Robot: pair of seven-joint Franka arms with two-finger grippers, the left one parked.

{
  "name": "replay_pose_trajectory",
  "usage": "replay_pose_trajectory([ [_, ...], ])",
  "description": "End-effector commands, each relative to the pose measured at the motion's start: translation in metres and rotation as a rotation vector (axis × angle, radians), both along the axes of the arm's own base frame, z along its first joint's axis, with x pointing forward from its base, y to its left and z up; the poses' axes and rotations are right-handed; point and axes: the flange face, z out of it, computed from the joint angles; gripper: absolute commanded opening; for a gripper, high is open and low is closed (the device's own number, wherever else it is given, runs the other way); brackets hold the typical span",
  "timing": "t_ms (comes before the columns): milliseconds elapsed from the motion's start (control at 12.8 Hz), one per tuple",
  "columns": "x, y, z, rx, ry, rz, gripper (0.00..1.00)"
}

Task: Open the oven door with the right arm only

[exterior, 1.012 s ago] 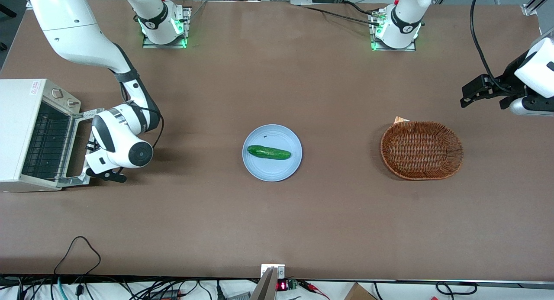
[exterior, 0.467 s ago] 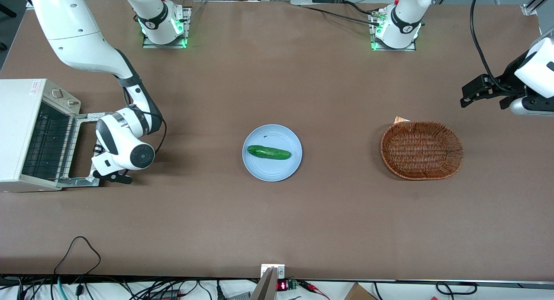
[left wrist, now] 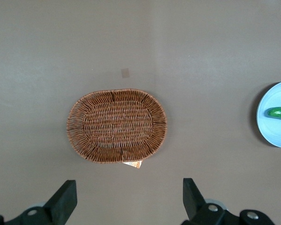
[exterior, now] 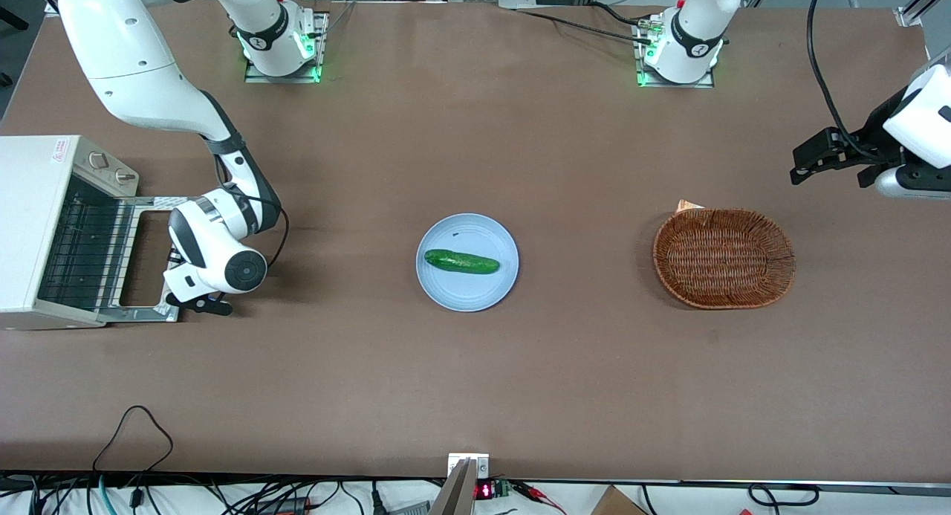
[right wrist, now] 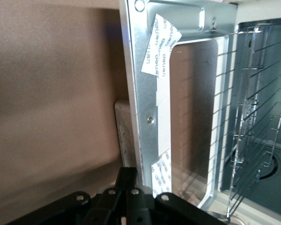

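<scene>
The white toaster oven point(exterior: 37, 203) stands at the working arm's end of the table. Its oven door point(exterior: 152, 202) hangs open, swung down almost flat, and the wire rack inside shows. The right arm's wrist point(exterior: 215, 251) hovers over the door's outer edge and hides most of the gripper in the front view. In the right wrist view my gripper point(right wrist: 129, 174) has its black fingers pressed together at the door's outer edge point(right wrist: 147, 93), next to the pale handle bar point(right wrist: 124, 136). I see nothing between the fingers.
A blue plate point(exterior: 446, 288) with a green cucumber point(exterior: 461, 261) sits mid-table. A wicker basket point(exterior: 724, 258) lies toward the parked arm's end; it also shows in the left wrist view point(left wrist: 116, 125). The oven rack point(right wrist: 257, 117) sits just inside the opening.
The door has swung further down, from partly open to almost flat. The wrist and gripper moved with its outer edge, away from the oven body.
</scene>
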Motion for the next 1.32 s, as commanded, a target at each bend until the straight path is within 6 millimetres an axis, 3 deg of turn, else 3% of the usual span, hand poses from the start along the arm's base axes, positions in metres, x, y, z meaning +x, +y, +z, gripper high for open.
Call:
replay_pose_trajectory([
  [0, 0.002, -0.001, 0.003, 0.015, -0.004, -0.013, 0.03],
  [389, 0.002, 0.008, 0.011, 0.077, -0.003, -0.071, 0.03],
  [545, 0.011, 0.018, 0.033, 0.142, 0.002, -0.099, 0.08],
  [623, 0.014, 0.019, 0.05, 0.183, 0.024, -0.122, 0.4],
  [701, 0.017, 0.022, 0.067, 0.223, 0.043, -0.14, 0.79],
  [778, 0.02, 0.023, 0.089, 0.261, 0.059, -0.152, 1.0],
  [1090, 0.03, 0.021, 0.185, 0.45, 0.153, -0.182, 1.0],
  [1246, 0.023, 0.009, 0.227, 0.533, 0.188, -0.196, 1.0],
])
